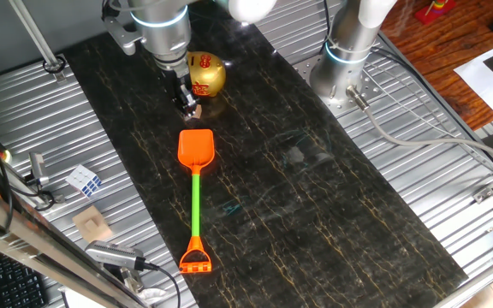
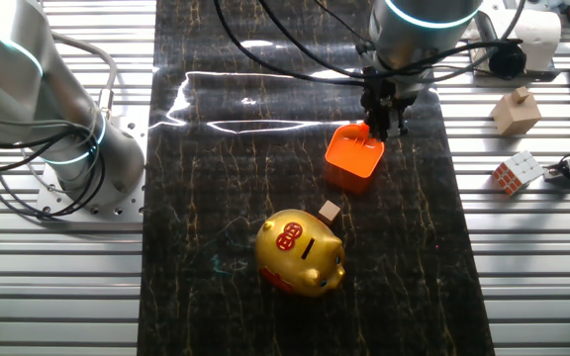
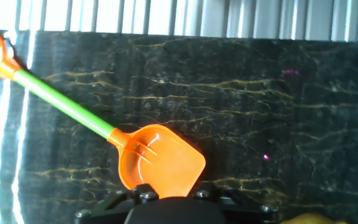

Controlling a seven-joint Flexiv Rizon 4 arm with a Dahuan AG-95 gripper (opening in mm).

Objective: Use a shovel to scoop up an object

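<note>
Shovel (image 1: 195, 201) lies flat on the dark table (image 1: 315, 205), with its orange scoop toward the gold pig (image 1: 204, 74) and its orange handle far from it. A thin green stick joins scoop and handle.

The claw (image 1: 188, 106) hangs well above the table, over the scoop. From one fixed view it appears right at the back edge of the scoop. Its fingers look close together, but they are dark and small, so I cannot tell how far open they are or if they hold anything. In the hand view the scoop (image 3: 163, 167) fills the bottom middle, just in front of the claw.

The pig is shiny, with red marks on its side. It stands on the table near the scoop but not touching it. A little tan cube (image 2: 331, 211) sits between the pig and the scoop.

Off the dark table, on the metal slats, are a puzzle cube (image 1: 84, 180) and a wooden block (image 1: 92, 224).
</note>
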